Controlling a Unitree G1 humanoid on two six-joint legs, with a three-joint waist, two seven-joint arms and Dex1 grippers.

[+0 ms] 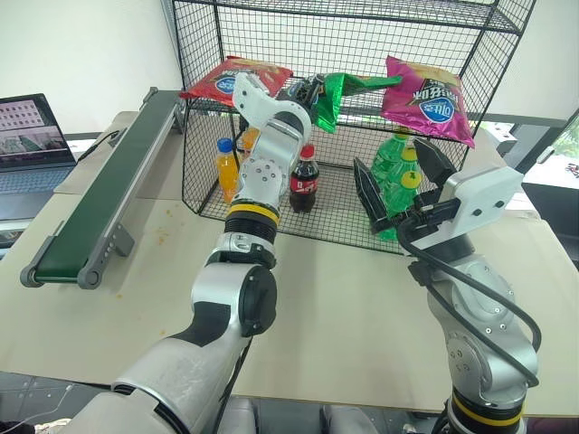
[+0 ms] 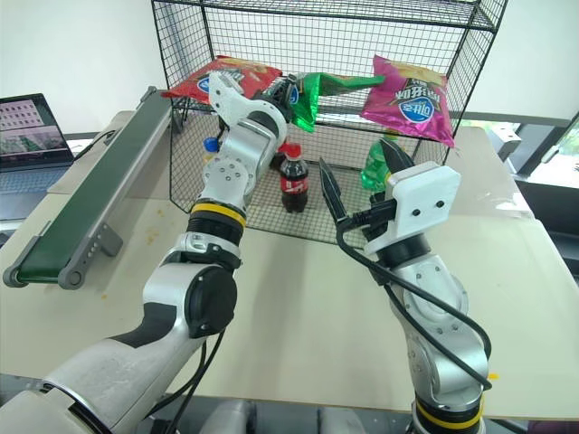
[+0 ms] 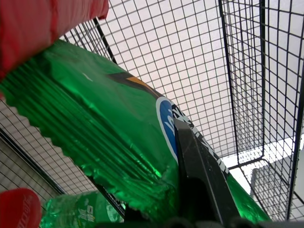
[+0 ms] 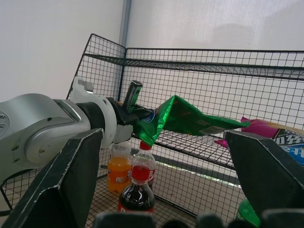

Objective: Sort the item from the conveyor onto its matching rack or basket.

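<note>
Step in hand, by judgement: placement, with the green chip bag (image 1: 339,93) off the conveyor (image 1: 99,194) and carried into the black wire rack (image 1: 362,54) at the level of its mid-height shelf. Left gripper (image 2: 288,93): fingers clamped on one crinkled end of the bag, near the blue oval logo; in the left wrist view a black finger (image 3: 197,166) lies across the logo side, the foil bunching under it. Bag position: held aloft and roughly level, its free end reaching across the shelf toward the magenta chip bag (image 1: 427,99), the red chip bag (image 1: 231,80) lying just beside the gripper on the other side. Whether the bag's free end touches the shelf wires cannot be told. Below the shelf: a cola bottle (image 1: 304,179), an orange drink bottle (image 1: 227,168), a green bottle (image 1: 395,163). Right gripper (image 1: 395,185): fingers spread wide, empty, held in front of the rack, well apart from the bag. Next move, by judgement: lower the bag flat into the gap between the red and magenta bags, release, then draw the hand back without snagging the mesh.
</note>
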